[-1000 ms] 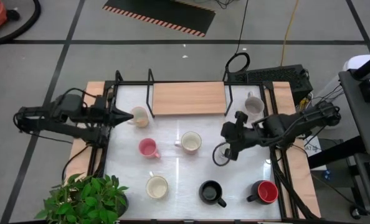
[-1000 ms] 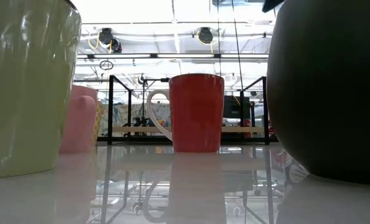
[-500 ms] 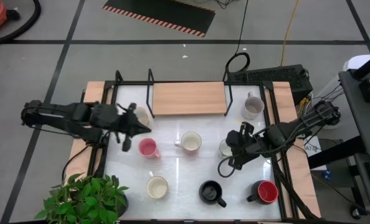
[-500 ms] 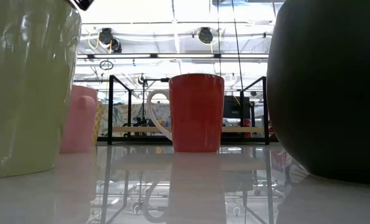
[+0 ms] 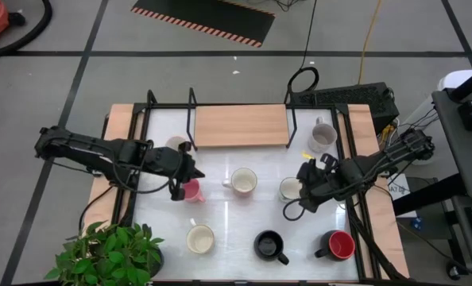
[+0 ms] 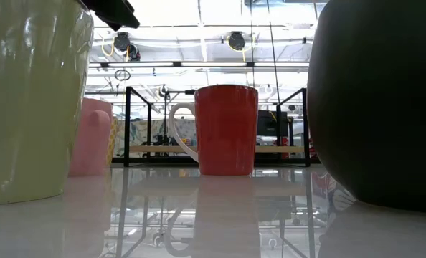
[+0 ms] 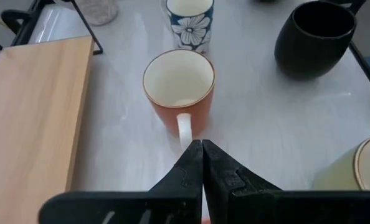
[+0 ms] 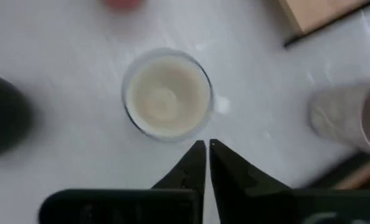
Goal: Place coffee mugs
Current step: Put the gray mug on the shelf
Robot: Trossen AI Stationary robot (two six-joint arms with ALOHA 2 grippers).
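- Lying scattered over the white tabletop are the mugs: a cream mug at the middle, a pink mug toward the left edge, a black mug and a red mug along the near edge.
- A wooden shelf is seen along the far edge, likely where the mugs are meant to be placed.
- The left gripper is held just beside the pink mug, fingers pressed together, nothing gripped.
- The right gripper is moving high above the table near a pale mug right of the middle, fingers likewise closed and empty, seemingly lining up for a pick.
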